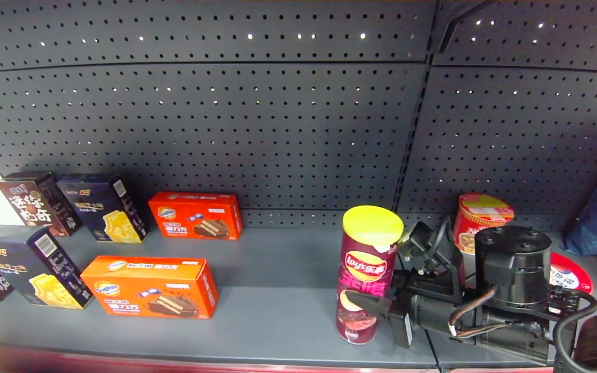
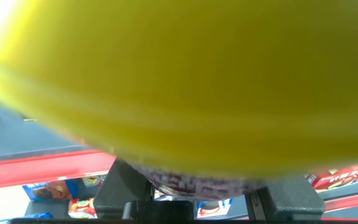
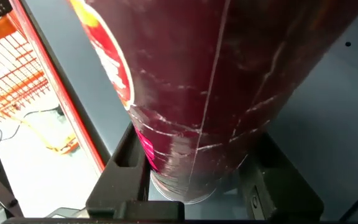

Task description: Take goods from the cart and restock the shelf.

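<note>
My right gripper [image 1: 363, 311] is closed around a can [image 1: 368, 259] of chips, low down on its round side. The can stands up on the shelf [image 1: 278, 295], close to the front edge, toward the right end. My left gripper [image 2: 197, 198] is closed on a second can [image 2: 185, 93] with a yellow lid. I think these cans are light and stiff, but smooth and slippery. A hard squeeze could dent one, so a soft, firm hold on the round side is best.
</note>
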